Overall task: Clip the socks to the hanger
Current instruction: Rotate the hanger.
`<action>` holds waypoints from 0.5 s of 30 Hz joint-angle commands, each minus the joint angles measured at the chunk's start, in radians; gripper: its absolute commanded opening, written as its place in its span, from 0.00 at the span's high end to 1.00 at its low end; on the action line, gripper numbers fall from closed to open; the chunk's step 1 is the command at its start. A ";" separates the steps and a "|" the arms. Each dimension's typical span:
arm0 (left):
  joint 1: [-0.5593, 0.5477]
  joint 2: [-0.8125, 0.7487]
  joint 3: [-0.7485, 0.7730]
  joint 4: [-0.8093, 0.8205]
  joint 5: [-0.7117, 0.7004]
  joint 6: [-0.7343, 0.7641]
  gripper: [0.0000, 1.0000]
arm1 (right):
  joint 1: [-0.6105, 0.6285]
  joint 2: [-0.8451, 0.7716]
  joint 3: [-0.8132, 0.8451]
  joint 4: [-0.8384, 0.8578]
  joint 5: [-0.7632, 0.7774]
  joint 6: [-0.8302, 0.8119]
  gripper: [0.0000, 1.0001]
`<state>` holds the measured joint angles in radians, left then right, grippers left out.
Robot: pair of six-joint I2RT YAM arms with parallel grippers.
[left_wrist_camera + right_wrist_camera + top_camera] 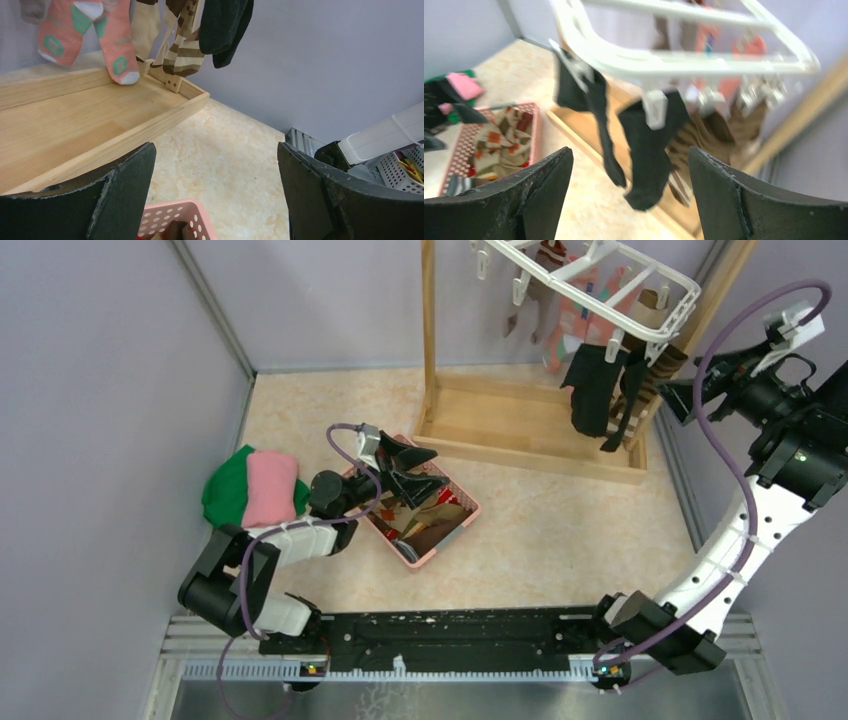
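The white grid hanger (600, 275) hangs at the back right from a wooden stand. Two black socks (592, 390), pink socks (580, 315) and brown striped socks (665, 365) hang clipped under it; they also show in the right wrist view, black socks (649, 145) and hanger (684, 60). More socks, one argyle (499, 140), lie in the pink basket (455, 535). My left gripper (425, 472) is open and empty just above the basket's far end. My right gripper (680, 400) is open and empty, right of the black socks.
The wooden stand's tray base (530, 430) lies behind the basket, with its upright post (429, 330). Folded green and pink cloths (255, 488) lie at the left. Grey walls close in on left, back and right.
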<state>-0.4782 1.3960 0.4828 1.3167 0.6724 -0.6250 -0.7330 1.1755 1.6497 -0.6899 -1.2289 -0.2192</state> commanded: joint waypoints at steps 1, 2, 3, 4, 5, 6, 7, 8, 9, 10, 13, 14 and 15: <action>0.007 -0.016 -0.007 0.066 0.014 0.006 0.04 | 0.143 0.019 0.196 0.016 -0.010 0.080 0.16; 0.006 -0.013 -0.007 0.075 0.017 -0.002 0.04 | 0.191 0.036 0.235 0.019 0.019 0.087 0.16; 0.006 -0.012 -0.007 0.082 0.020 -0.009 0.04 | 0.239 0.053 0.281 0.016 0.051 0.087 0.16; 0.006 -0.012 -0.008 0.085 0.022 -0.017 0.04 | 0.288 0.074 0.327 0.009 0.083 0.084 0.16; 0.006 -0.013 -0.009 0.086 0.024 -0.019 0.04 | 0.335 0.095 0.372 -0.006 0.113 0.076 0.17; 0.006 -0.015 -0.009 0.087 0.025 -0.022 0.04 | 0.387 0.121 0.419 -0.026 0.149 0.062 0.17; 0.006 -0.014 -0.010 0.087 0.026 -0.021 0.04 | 0.458 0.155 0.461 -0.049 0.194 0.041 0.18; 0.006 -0.016 -0.011 0.087 0.026 -0.023 0.04 | 0.507 0.180 0.502 -0.072 0.262 0.016 0.19; 0.006 -0.017 -0.012 0.087 0.026 -0.024 0.04 | 0.558 0.202 0.532 -0.087 0.316 -0.008 0.21; 0.006 -0.016 -0.010 0.087 0.025 -0.023 0.04 | 0.602 0.221 0.553 -0.095 0.376 -0.035 0.22; 0.006 -0.017 -0.010 0.088 0.031 -0.026 0.04 | 0.715 0.277 0.600 -0.120 0.550 -0.103 0.24; 0.006 -0.017 -0.009 0.090 0.034 -0.026 0.04 | 0.753 0.297 0.615 -0.128 0.611 -0.123 0.25; 0.006 -0.015 -0.008 0.093 0.039 -0.028 0.04 | 0.780 0.313 0.629 -0.133 0.657 -0.140 0.25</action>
<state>-0.4774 1.3960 0.4801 1.3338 0.6865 -0.6491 -0.0494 1.4227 2.2227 -0.7586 -0.8501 -0.2626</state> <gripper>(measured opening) 0.961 0.758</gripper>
